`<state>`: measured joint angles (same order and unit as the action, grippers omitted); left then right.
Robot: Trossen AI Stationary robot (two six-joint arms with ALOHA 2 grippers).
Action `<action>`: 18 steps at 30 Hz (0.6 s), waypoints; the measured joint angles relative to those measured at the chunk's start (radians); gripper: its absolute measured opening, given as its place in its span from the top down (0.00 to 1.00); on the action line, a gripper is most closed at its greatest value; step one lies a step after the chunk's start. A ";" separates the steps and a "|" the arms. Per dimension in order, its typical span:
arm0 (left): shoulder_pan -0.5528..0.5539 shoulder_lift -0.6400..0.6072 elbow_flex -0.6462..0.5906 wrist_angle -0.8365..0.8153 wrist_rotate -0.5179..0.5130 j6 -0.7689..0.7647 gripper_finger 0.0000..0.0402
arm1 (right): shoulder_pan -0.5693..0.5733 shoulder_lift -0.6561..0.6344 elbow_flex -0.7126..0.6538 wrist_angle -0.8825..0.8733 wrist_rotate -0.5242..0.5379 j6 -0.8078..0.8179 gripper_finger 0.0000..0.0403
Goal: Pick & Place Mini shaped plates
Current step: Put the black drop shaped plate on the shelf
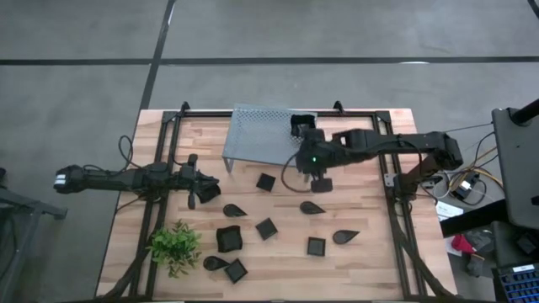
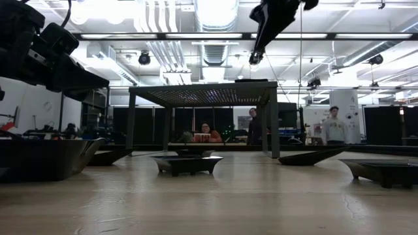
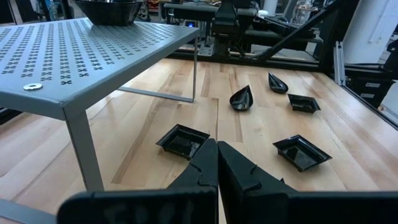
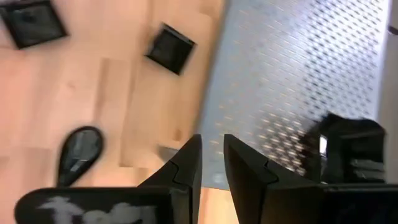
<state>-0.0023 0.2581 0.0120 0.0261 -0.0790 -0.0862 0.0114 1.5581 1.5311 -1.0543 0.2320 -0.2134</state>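
Several small black dishes lie flat on the wooden table: squares [image 1: 266,181] [image 1: 316,246], teardrops [image 1: 311,206] [image 1: 344,236] and a larger square [image 1: 228,239]. One more black dish [image 1: 301,124] sits on top of the grey perforated rack [image 1: 261,135], also seen on the rack's top in the right wrist view [image 4: 348,149]. My right gripper [image 1: 320,178] hangs above the rack's near right edge, fingers a narrow gap apart [image 4: 212,152], empty. My left gripper [image 1: 205,192] is shut [image 3: 217,152], held above the table left of the rack, facing a square dish [image 3: 182,140].
A small green plant [image 1: 175,246] stands near the table's near left corner, beside a teardrop [image 1: 215,263] and a square dish [image 1: 236,270]. The rack stands on thin legs [image 3: 84,146] with open room beneath. Black frame rails [image 1: 392,181] run along both sides. People sit beyond the table [image 2: 206,132].
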 joint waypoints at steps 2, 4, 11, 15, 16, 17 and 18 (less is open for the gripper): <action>0.000 0.000 0.000 0.000 0.000 0.000 1.00 | 0.040 0.000 0.000 -0.001 -0.001 0.014 0.85; 0.000 0.000 0.000 0.000 0.000 0.000 1.00 | 0.081 0.000 0.000 -0.001 -0.001 0.027 0.86; 0.000 0.000 0.000 0.000 0.000 0.000 1.00 | 0.217 0.000 0.000 0.046 -0.005 0.052 0.85; 0.000 0.000 0.000 0.000 0.000 0.000 1.00 | 0.287 0.001 0.000 0.091 -0.007 0.049 0.86; 0.000 0.000 0.000 0.000 0.000 0.000 1.00 | 0.301 0.001 0.000 0.091 -0.008 0.050 0.86; 0.000 0.000 0.000 0.000 0.000 0.000 1.00 | 0.313 0.001 0.000 0.088 -0.008 0.050 0.87; 0.000 0.000 0.000 0.000 0.000 0.000 1.00 | 0.326 0.001 0.000 0.082 -0.008 0.060 0.87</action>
<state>-0.0025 0.2581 0.0120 0.0261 -0.0790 -0.0864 0.3369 1.5589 1.5311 -0.9723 0.2244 -0.1536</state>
